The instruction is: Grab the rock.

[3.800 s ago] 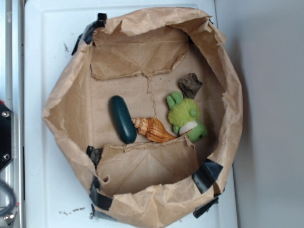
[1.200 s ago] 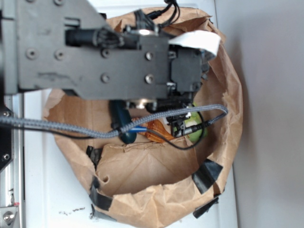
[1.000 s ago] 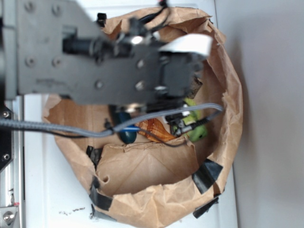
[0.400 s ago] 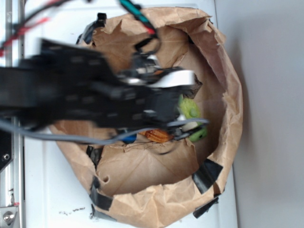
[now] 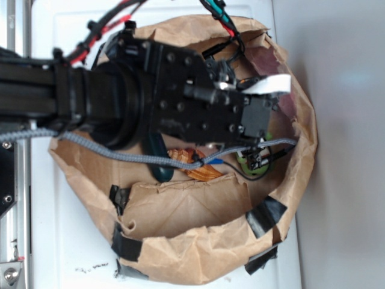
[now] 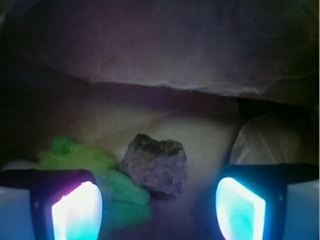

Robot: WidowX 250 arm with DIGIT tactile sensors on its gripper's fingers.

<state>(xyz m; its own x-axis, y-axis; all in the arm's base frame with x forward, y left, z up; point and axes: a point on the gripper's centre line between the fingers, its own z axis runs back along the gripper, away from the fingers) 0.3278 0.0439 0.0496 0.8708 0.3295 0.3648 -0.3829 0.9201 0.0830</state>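
End effector (image 6: 159,205) spread wide, its two glowing fingertips (image 6: 76,212) at the lower corners of the wrist view, holding nothing. Between and just beyond them, the rock (image 6: 155,164), a rough grey-brown chunk resting on the paper floor, untouched by either pad. Just beside the rock on the left of the wrist view, touching or nearly so, the green plush toy (image 6: 100,172). Behind both, the crumpled wall of the brown paper bag (image 6: 200,60) rising as a backdrop. From the exterior view, the black arm (image 5: 180,102) reaching in over the bag and hiding the rock entirely. Peeking from under the arm: a sliver of the plush, the orange-striped seashell (image 5: 192,168), and part of the dark teal oval (image 5: 157,162). Bag patched with black tape (image 5: 264,214), sitting on the white worktop (image 5: 72,241).
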